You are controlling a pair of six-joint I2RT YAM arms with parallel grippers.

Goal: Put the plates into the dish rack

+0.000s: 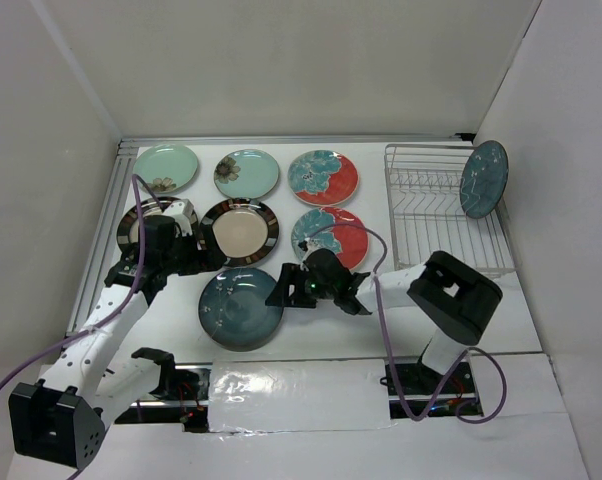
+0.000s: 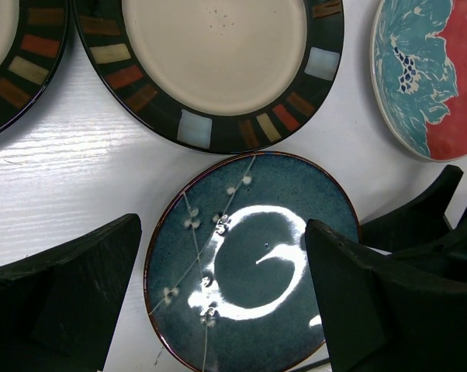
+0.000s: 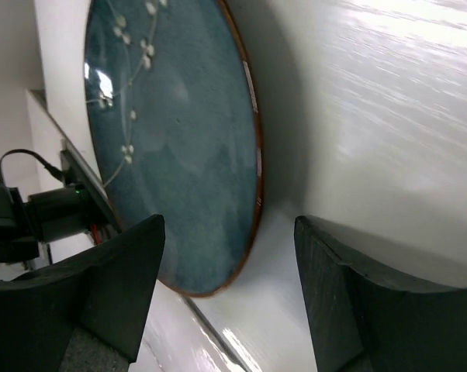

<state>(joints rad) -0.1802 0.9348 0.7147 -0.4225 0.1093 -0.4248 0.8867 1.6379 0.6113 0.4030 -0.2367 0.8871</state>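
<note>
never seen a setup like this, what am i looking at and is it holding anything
Two robot arms stand at the near edge of a white table, each ending in a two-finger pincer. One picture looks down from above; the others come from wrist cameras. Seven round ceramic plates lie flat: two mint green, two red-orange flowered, two cream with striped rims, one dark teal. Another dark teal plate stands in the silver wire dish rack. Nothing is held: the left pincer hovers open, the right pincer is open at the flat teal plate's rim.

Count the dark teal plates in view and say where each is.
2. One dark teal plate stands in the dish rack; the other plate lies flat on the table by the right gripper. None hidden.
</note>
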